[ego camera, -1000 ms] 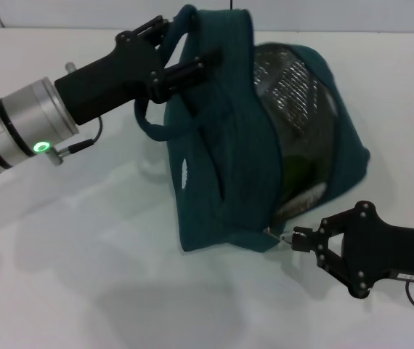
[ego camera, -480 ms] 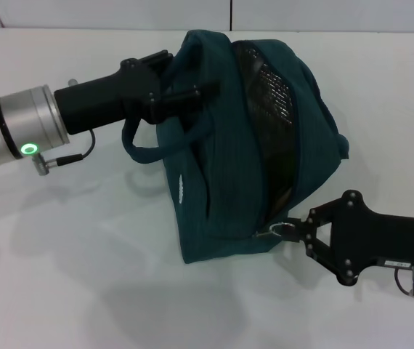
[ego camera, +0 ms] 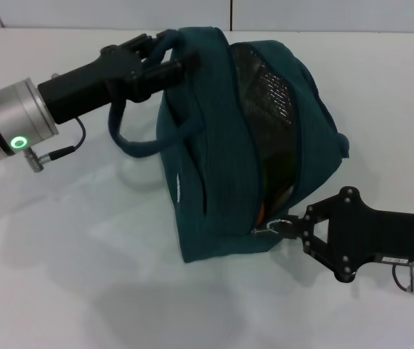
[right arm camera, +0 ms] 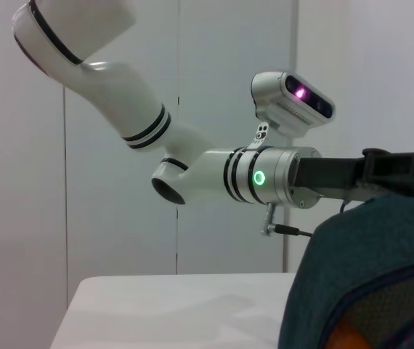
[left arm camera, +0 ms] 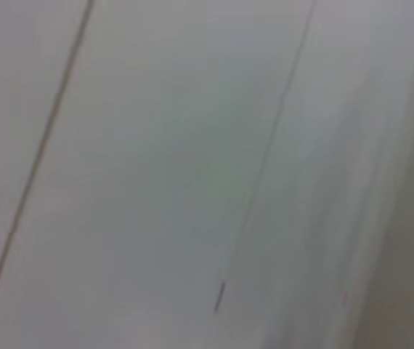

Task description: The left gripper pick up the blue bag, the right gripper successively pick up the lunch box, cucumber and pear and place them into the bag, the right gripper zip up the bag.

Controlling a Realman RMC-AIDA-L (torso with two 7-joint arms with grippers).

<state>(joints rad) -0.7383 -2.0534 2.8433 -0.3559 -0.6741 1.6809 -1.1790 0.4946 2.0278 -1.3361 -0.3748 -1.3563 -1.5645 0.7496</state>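
The blue bag [ego camera: 214, 153] stands tilted on the white table, its mouth a narrow dark slit along the zipper. My left gripper [ego camera: 155, 59] is open around one rope handle at the bag's top; the other handle [ego camera: 131, 142] loops down free. Low at the bag's near corner, my right gripper [ego camera: 294, 230] is shut on the metal zipper pull [ego camera: 275, 227]. A sliver of the orange pear [ego camera: 263, 211] shows through the gap, and again in the right wrist view as the pear [right arm camera: 346, 337] inside the bag [right arm camera: 370, 254]. The lunch box and cucumber are hidden.
The white table [ego camera: 83, 276] spreads out around the bag, with a pale wall behind it. The right wrist view shows the left arm's silver wrist with its green ring light [right arm camera: 259, 177] above the bag. The left wrist view holds only a blurred pale surface.
The bag's open mouth has narrowed to a slit. My right gripper has moved left and slightly up with the zipper pull. The left gripper has shifted left with the handle.
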